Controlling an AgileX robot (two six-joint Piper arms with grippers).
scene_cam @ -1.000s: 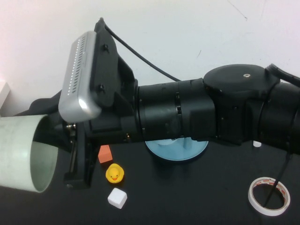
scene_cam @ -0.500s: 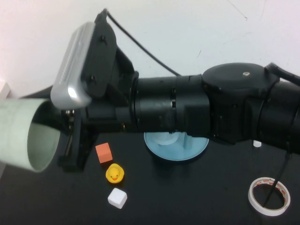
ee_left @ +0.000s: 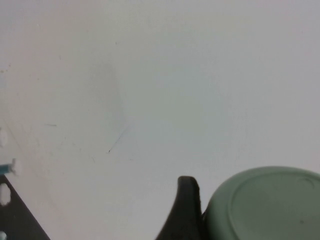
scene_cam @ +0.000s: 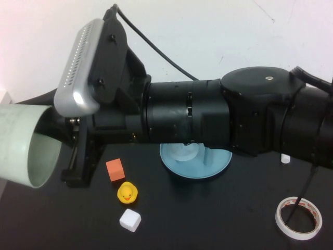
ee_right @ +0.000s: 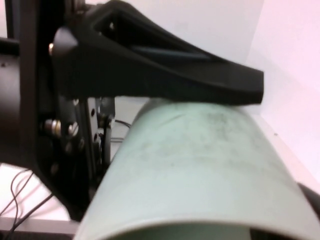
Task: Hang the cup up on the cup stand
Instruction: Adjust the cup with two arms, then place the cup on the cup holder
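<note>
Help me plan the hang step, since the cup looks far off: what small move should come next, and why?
Probably open the right gripper and draw it away, leaving the cup in the left gripper. The cup is held sideways at the far left, well apart from the stand, which sits half hidden behind the arm. The left gripper sits by the cup's base.
</note>
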